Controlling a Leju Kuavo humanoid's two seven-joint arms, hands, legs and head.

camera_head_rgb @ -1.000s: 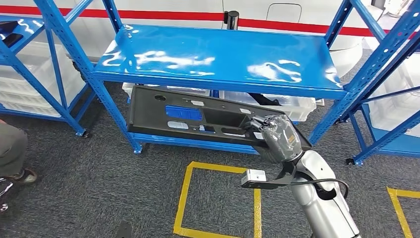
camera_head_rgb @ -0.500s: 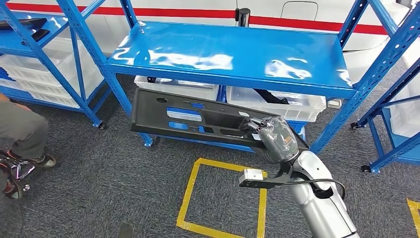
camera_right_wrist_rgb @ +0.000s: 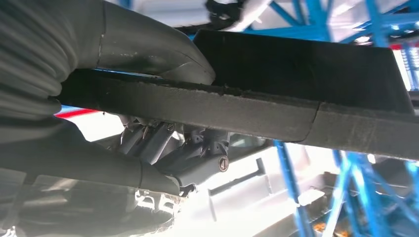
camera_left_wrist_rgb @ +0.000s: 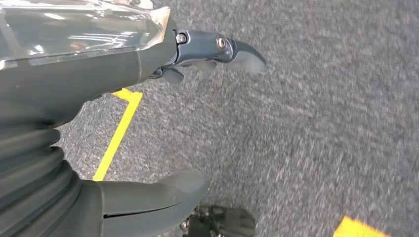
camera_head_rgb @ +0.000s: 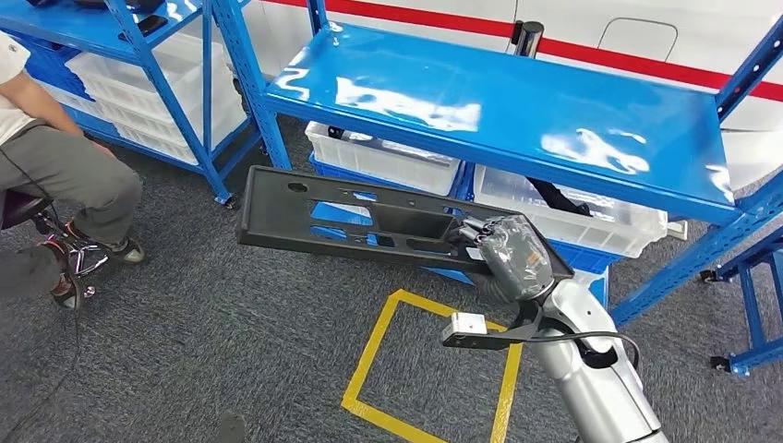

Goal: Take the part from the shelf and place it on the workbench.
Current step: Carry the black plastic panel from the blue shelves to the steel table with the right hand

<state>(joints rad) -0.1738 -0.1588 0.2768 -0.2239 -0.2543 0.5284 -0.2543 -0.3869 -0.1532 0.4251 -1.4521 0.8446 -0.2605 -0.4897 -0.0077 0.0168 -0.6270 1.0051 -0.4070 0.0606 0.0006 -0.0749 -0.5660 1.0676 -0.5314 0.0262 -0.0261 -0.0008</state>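
Note:
The part [camera_head_rgb: 360, 217] is a long flat black panel with cut-outs. My right hand [camera_head_rgb: 511, 251] grips it at its right end and holds it level in the air, in front of the blue shelf [camera_head_rgb: 517, 111] and above the grey carpet. In the right wrist view the thumb [camera_right_wrist_rgb: 148, 47] lies on one face of the panel's edge [camera_right_wrist_rgb: 257, 108] and the darker fingers [camera_right_wrist_rgb: 197, 158] press the other. My left hand [camera_left_wrist_rgb: 148, 64] hangs over the carpet, fingers apart, holding nothing.
White bins [camera_head_rgb: 388, 157] sit under the shelf top. A second blue rack [camera_head_rgb: 138, 55] stands at the left. A seated person [camera_head_rgb: 55, 185] is at the far left. A yellow taped square [camera_head_rgb: 434, 369] marks the carpet below the part.
The whole picture has shifted: the camera has turned, so the shelf now lies further right and the seated person has come more into view. My right hand still holds the part the same way.

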